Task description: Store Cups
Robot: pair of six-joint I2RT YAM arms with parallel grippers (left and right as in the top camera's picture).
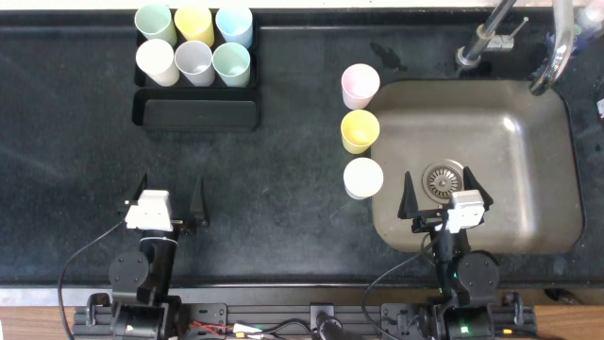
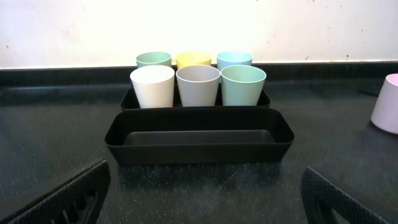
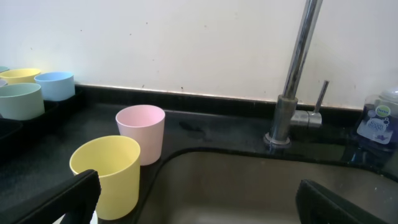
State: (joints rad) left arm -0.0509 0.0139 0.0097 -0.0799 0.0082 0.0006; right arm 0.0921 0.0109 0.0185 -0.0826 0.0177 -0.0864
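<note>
- The pink cup (image 1: 360, 85), yellow cup (image 1: 360, 130) and white cup (image 1: 363, 178), plain and tapered, stood upright in a row on the counter (image 1: 283, 189), just beside the sink (image 1: 510, 123).
- The left gripper (image 1: 172, 185) and right gripper (image 1: 439, 179) were both spread wide, holding nothing.

1. Pink cup (image 1: 360, 85), yellow cup (image 1: 360, 130), white cup (image 1: 362, 178): upright, lined along the sink's (image 1: 510, 189) left rim.
2. Six pastel cups (image 1: 195, 61): upright, two rows, in a black tray (image 1: 255, 71) well left of the sink.

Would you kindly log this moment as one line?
rear tray: six cups | front tray: empty | pink cup, yellow cup, white cup: loose beside sink | left gripper: open | right gripper: open
</note>
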